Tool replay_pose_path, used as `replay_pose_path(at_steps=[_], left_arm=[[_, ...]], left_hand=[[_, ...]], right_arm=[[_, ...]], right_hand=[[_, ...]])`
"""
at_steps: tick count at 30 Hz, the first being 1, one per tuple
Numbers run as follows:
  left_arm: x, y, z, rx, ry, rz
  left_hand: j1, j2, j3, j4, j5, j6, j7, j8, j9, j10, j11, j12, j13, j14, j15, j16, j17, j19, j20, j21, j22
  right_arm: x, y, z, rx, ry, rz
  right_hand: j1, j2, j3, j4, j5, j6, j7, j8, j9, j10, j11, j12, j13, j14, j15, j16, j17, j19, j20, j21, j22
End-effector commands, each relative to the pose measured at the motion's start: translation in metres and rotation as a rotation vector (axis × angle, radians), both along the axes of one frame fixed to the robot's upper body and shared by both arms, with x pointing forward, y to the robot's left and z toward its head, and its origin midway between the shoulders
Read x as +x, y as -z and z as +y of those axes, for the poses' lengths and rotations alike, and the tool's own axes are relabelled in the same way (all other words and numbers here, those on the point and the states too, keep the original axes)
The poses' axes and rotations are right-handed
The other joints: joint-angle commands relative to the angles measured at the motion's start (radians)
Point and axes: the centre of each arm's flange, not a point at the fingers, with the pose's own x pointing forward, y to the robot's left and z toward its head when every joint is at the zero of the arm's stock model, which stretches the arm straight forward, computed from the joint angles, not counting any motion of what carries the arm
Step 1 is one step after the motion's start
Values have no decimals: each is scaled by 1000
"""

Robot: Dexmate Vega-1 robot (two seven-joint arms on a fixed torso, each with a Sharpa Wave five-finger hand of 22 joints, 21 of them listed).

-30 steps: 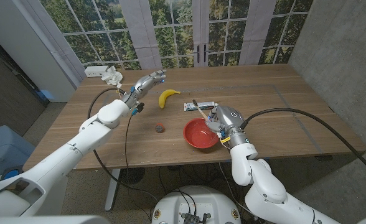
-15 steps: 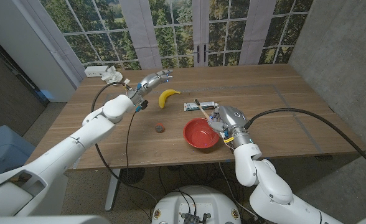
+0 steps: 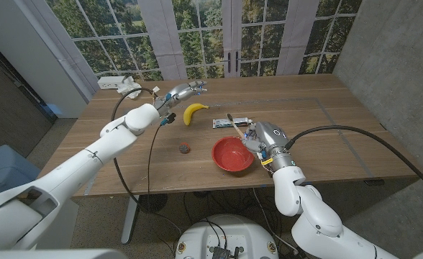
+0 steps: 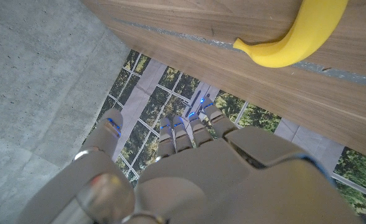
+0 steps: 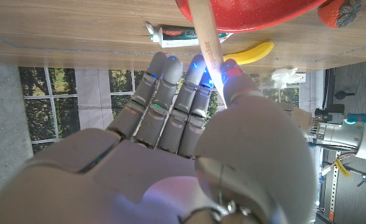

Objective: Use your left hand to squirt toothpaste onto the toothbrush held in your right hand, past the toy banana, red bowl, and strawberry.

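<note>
In the head view my left hand (image 3: 185, 91) hovers over the table just behind the yellow toy banana (image 3: 194, 111), fingers stretched out and holding nothing. The left wrist view shows the same hand (image 4: 189, 168) empty, with the banana (image 4: 292, 37) beyond its fingers. The toothpaste tube (image 3: 233, 123) lies flat between the banana and my right hand (image 3: 263, 137). That hand grips a wooden toothbrush (image 3: 236, 128) by its handle, beside the red bowl (image 3: 232, 155). In the right wrist view the toothbrush handle (image 5: 208, 43) is pinched in my right hand (image 5: 189, 155), with the toothpaste tube (image 5: 180, 35) past it.
A toy strawberry (image 3: 185, 148) lies left of the bowl. A white crumpled object (image 3: 129, 86) and a power strip (image 3: 109, 83) sit at the far left corner. Bare wood stretches across the table's right half (image 3: 326, 122).
My left hand has reached further along the far side of the banana, toward the table's middle. The right hand with the toothbrush has barely shifted.
</note>
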Motion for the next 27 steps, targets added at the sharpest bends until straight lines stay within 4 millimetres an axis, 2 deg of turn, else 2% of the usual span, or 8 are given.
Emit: replay_pose_path(at_steps=[1,17,23,27], left_arm=[[4,-12,-16,114,-24,12],[10,-20,-42,282,-73,43],[10,-23,-52,350,-96,33],[8,-24,-58,390,-134,0]], left_hand=[[12,2,-5,2,1,10,-3,-1,1,7,0,4,5,10,1,6,5,7,4,3,6],[22,8,-5,1,2,1,-1,-7,2,-13,0,-8,5,5,2,1,5,7,6,2,6],[33,12,-4,-2,2,9,0,-4,2,-5,-8,-7,6,7,1,1,5,7,6,0,6],[55,-1,-4,-13,3,34,-2,7,3,5,-18,-6,6,21,-2,4,5,22,4,4,6]], right_arm=[[-1,1,-3,14,-4,-9],[1,6,-8,52,4,-11],[2,8,-10,63,2,-12],[2,9,-10,67,3,-11]], right_hand=[[58,51,14,6,8,4,-4,2,5,44,-32,-1,4,10,-99,-2,5,-5,-3,7,2],[58,49,19,5,9,6,-5,1,6,45,-31,-4,9,12,-99,-6,9,-12,-4,20,-1],[56,49,20,6,9,6,-4,0,6,48,-32,-6,8,13,-99,-8,10,-14,-4,25,-2],[56,48,21,6,9,7,-3,0,6,48,-30,-7,8,14,-99,-8,10,-15,-4,28,-2]])
